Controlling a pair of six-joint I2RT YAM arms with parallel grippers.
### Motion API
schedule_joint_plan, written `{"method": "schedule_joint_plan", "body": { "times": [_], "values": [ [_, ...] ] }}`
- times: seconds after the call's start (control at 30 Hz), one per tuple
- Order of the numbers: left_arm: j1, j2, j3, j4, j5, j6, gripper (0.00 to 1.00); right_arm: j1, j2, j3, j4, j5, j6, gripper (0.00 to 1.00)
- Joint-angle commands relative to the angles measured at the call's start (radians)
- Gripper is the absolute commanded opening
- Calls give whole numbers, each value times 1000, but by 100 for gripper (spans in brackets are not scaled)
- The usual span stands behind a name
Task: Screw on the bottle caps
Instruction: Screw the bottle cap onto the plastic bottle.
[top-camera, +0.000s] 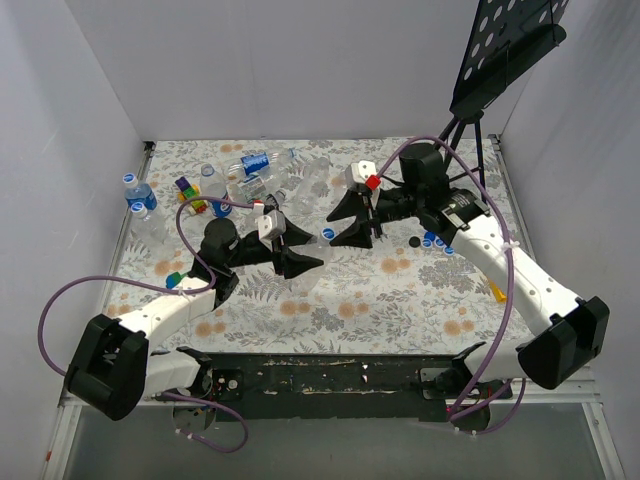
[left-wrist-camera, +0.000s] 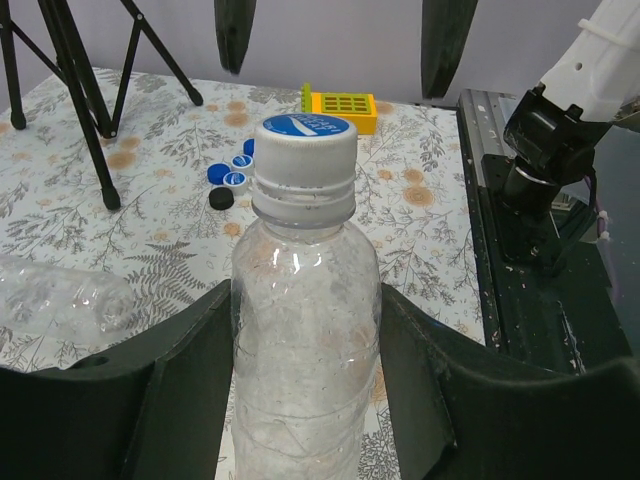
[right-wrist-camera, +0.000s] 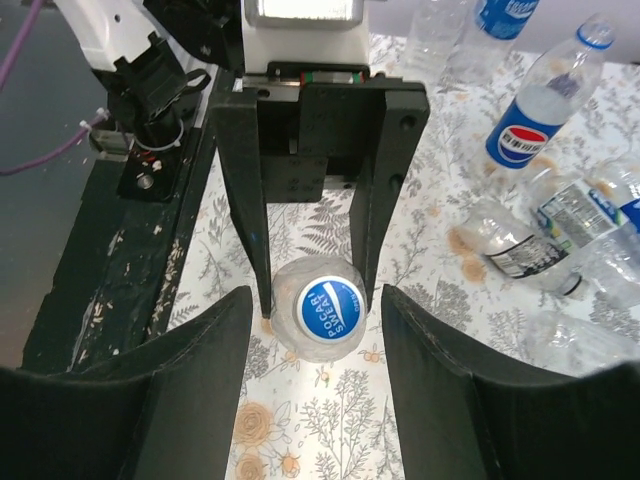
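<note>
My left gripper (left-wrist-camera: 305, 300) is shut on a clear unlabelled bottle (left-wrist-camera: 305, 340) and holds it upright near the table's middle. A blue cap (left-wrist-camera: 305, 130) sits on the bottle's neck. From above, the same cap (right-wrist-camera: 331, 307) lies between the spread fingers of my right gripper (right-wrist-camera: 316, 320), which is open, with a gap on each side. In the top view the right gripper (top-camera: 345, 225) hangs just right of the left gripper (top-camera: 305, 252), over the cap (top-camera: 328, 233). Four loose blue caps (left-wrist-camera: 231, 168) lie on the cloth beyond the bottle.
A heap of bottles (top-camera: 250, 175) lies at the back left, seen also as bottles (right-wrist-camera: 530, 130) in the right wrist view. A black tripod stand (top-camera: 500, 60) rises at the back right. A yellow toy block (left-wrist-camera: 340, 105) and a coloured toy (top-camera: 188, 195) rest on the cloth.
</note>
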Motion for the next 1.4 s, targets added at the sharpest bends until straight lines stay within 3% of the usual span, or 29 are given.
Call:
{"method": "schedule_joint_plan", "body": {
  "times": [0.0,0.37,0.47,0.6,0.7,0.83,1.13,1.17,1.23,1.37],
  "values": [
    [1,-10,26,33,24,-10,0,3,17,53,-57,-56,-72,62],
    [1,-10,25,41,30,-15,0,9,60,48,-26,-25,-59,53],
    [1,-15,22,42,25,-13,0,10,65,48,-23,-20,-53,43],
    [1,-24,15,49,-2,-12,0,16,68,39,-13,-2,-20,23],
    [1,-41,3,47,-68,13,0,36,62,22,1,50,23,16],
    [-25,-87,-8,-35,-284,118,0,105,48,-48,102,292,205,3],
    [-226,-145,-61,-80,-1039,349,0,326,68,-174,187,1191,757,1],
    [-256,-136,-60,-79,-1158,372,0,344,68,-185,201,1245,777,1],
    [-281,-124,-61,-67,-1263,415,0,357,65,-202,225,1279,814,1],
    [-283,-127,-43,-111,-1236,407,0,352,23,-235,302,1259,819,1]
  ]
}}
